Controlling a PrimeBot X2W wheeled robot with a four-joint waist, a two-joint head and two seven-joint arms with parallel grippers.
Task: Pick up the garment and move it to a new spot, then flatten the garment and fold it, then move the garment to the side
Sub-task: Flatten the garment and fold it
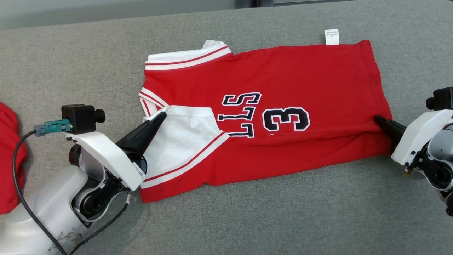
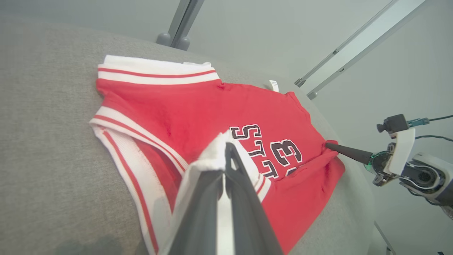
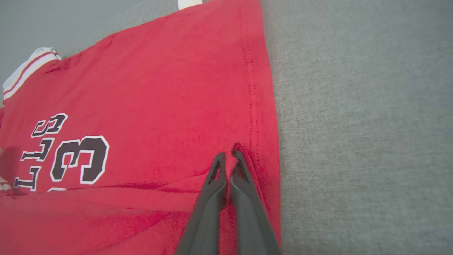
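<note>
The left end effector (image 1: 162, 114) pinches the red jersey (image 1: 300, 71) by its white sleeve (image 1: 180, 141), the right end effector (image 1: 377, 118) by its hem (image 1: 379, 83), probably to fold it.

A red jersey (image 1: 283, 74) lies flat on the grey worktop (image 1: 283, 219), its near long edge folded up over the body. The left hand (image 1: 161, 116) is pinched shut on the corner of the white sleeve (image 1: 180, 141). The right hand (image 1: 378, 119) meets the fold at the right hem and seems to grip it. A white label (image 1: 331, 37) pokes out at the far edge, and another red cloth (image 1: 9, 159) lies at the far left.
</note>
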